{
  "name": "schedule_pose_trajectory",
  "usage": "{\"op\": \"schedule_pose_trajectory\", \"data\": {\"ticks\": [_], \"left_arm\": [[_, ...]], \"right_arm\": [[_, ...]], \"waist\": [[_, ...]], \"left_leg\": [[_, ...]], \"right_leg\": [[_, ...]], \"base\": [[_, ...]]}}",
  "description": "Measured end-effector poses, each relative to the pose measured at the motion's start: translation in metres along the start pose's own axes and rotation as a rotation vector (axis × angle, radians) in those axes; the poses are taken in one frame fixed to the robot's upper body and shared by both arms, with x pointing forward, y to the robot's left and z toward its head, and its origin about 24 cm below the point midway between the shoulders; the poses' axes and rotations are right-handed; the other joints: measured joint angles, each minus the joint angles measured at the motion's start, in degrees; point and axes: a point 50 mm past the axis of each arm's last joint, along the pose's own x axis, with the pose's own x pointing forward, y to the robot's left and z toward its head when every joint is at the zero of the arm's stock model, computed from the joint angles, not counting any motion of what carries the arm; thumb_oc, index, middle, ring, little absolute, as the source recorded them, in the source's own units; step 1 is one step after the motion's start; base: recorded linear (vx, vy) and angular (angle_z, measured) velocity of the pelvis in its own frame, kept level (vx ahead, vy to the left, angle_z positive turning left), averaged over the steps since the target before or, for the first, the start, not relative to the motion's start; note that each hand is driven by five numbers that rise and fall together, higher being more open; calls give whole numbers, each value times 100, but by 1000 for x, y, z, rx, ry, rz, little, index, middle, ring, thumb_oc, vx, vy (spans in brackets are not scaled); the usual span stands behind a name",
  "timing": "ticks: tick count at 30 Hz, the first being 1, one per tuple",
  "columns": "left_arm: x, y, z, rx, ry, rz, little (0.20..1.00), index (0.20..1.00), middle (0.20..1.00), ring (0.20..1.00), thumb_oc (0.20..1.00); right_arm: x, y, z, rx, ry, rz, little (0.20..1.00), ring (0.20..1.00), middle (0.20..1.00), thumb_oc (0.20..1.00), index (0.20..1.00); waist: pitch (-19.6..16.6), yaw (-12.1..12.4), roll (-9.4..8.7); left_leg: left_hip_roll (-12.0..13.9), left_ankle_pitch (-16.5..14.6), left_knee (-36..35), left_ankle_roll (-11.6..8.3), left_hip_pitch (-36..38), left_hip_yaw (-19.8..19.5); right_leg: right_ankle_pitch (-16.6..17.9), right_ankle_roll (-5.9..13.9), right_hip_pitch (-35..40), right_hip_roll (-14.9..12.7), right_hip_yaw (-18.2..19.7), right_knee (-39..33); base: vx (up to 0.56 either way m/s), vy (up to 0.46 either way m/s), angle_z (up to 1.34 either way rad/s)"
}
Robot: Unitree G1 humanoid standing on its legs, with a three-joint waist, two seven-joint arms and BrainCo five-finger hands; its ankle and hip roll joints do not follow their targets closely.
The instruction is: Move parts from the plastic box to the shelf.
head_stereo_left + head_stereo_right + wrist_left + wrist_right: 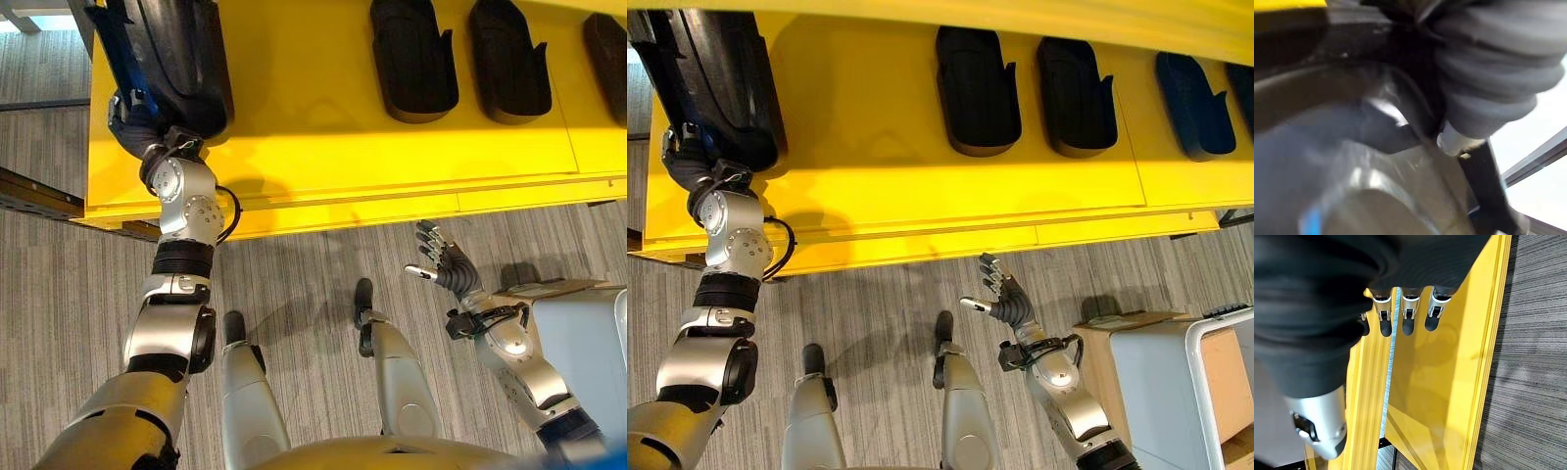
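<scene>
A large black moulded part (181,59) lies at the left end of the yellow shelf (323,147), behind its front edge. My left hand (132,116) reaches in at that part's near end; the dark wrist cover and some fingers show, pressed against the part's black surface (1352,137). Three more black parts lie in a row along the shelf's back: one (977,88), a second (1076,93) and a third (1195,103). My right hand (1004,294) hangs over the floor in front of the shelf, open and holding nothing, its fingers (1408,318) straight.
A grey plastic box (1176,377) with a brown cardboard piece (1122,321) at its edge stands on the floor at the right. Grey striped carpet (294,284) runs along the front of the shelf. A dark rail (39,193) lies at the left.
</scene>
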Motion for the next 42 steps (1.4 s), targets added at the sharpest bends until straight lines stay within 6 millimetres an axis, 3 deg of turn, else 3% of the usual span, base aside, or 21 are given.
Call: {"op": "schedule_pose_trajectory", "data": {"ticks": [16, 32, 42], "left_arm": [[-2, -3, -1, -43, 12, -33, 1000, 1000, 1000, 1000, 1000], [-27, 4, -14, -90, 47, -76, 1000, 1000, 1000, 1000, 1000], [-30, 9, -20, -62, 68, -112, 1000, 1000, 1000, 1000, 1000]], "right_arm": [[0, 0, 0, 0, 1, 1, 1000, 1000, 1000, 1000, 1000], [0, -2, 0, -1, -1, -12, 1000, 1000, 1000, 1000, 1000], [0, -9, 3, -5, -12, -41, 1000, 1000, 1000, 1000, 1000]], "waist": [[-34, 22, 31], [-18, 103, 54], [-4, 145, 71]], "left_leg": [[9, -66, 109, -65, -88, -68], [-4, -73, 110, -55, -30, -73], [10, -120, 98, 0, 17, -51]], "right_leg": [[-127, 22, -135, -2, -12, 272], [-196, 14, -149, -16, 6, 399], [-273, -5, -141, -18, 18, 452]], "base": [[4, -1, 1], [13, 1, 0], [11, 3, -1]]}}
